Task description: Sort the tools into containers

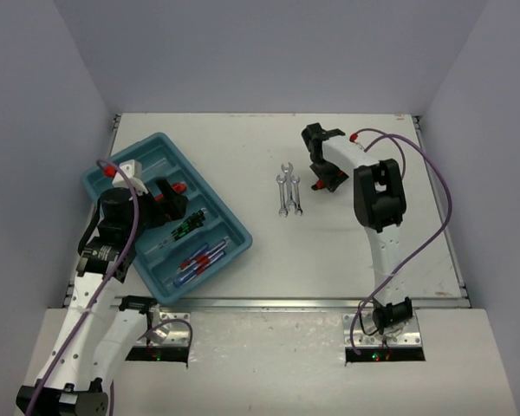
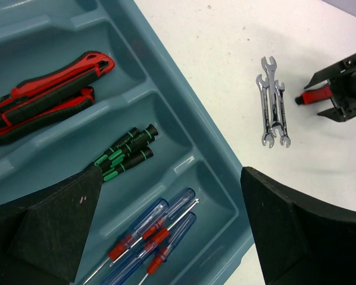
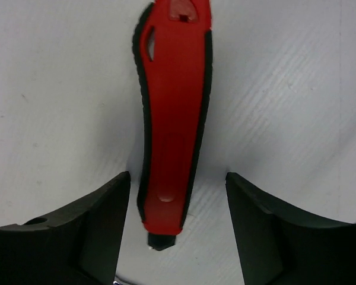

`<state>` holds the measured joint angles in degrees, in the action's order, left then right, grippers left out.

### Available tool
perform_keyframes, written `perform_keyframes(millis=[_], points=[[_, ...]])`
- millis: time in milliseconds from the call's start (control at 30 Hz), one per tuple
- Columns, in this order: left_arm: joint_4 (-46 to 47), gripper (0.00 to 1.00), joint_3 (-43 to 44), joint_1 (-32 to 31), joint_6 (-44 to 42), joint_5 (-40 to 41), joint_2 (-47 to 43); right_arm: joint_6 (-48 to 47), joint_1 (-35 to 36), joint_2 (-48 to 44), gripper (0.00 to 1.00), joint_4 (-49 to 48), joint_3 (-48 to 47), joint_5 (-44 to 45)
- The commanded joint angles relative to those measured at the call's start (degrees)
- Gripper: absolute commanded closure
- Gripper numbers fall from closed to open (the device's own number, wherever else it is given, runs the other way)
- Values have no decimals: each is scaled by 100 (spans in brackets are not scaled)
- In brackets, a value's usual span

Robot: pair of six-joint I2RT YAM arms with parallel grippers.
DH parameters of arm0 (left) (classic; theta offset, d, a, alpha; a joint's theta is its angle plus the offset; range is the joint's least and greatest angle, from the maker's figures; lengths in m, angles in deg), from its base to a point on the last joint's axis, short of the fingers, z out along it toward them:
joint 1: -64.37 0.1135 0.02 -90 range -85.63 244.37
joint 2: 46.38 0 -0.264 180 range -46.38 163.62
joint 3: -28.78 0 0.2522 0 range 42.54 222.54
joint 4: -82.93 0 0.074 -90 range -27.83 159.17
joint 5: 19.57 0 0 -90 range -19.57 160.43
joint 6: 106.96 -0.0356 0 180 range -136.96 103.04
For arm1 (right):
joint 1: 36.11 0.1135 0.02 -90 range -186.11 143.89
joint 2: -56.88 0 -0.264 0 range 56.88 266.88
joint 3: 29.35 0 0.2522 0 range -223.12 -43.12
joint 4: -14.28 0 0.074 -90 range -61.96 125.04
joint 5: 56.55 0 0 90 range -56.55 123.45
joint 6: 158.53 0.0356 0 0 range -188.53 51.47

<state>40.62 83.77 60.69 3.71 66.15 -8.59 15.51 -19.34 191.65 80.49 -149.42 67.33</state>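
Note:
The teal tray (image 1: 237, 232) lies at the left. In the left wrist view its compartments (image 2: 184, 98) hold red-and-black utility knives (image 2: 47, 95), black screwdrivers with green marks (image 2: 126, 151) and blue-and-red screwdrivers (image 2: 151, 231). My left gripper (image 1: 175, 206) hovers above the tray, open and empty (image 2: 172, 237). Small silver wrenches (image 1: 289, 192) lie on the table right of the tray (image 2: 273, 110). My right gripper (image 1: 327, 180) is open, low over the table. Its fingers (image 3: 89, 231) stand on either side of a red-handled tool (image 3: 172, 119) without touching it.
Grey walls close in the white table (image 1: 243, 139) at the back and sides. A metal rail (image 1: 286, 302) runs along the near edge. Purple cables (image 1: 433, 186) loop from the right arm. In the left wrist view the right gripper (image 2: 344, 89) stands just right of the wrenches.

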Motion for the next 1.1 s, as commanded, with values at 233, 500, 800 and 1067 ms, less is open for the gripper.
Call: perform_keyframes(millis=[233, 500, 800, 1067], points=[[330, 0, 5, -27, -115, -268, -163, -163, -212, -1619, 100, -926, 2140, -343], [1784, 0, -394, -56, 1063, -2199, 405, -2504, 631, -3986, 100, -3465, 4416, -82], [4043, 0, -188, -1893, 2411, -1862, 2231, -4126, 2346, -5590, 100, -5099, 5661, -963], [4948, 3, -183, -2300, 2786, -1641, 2887, -4673, 3142, -6222, 100, -6044, 6028, -1696]])
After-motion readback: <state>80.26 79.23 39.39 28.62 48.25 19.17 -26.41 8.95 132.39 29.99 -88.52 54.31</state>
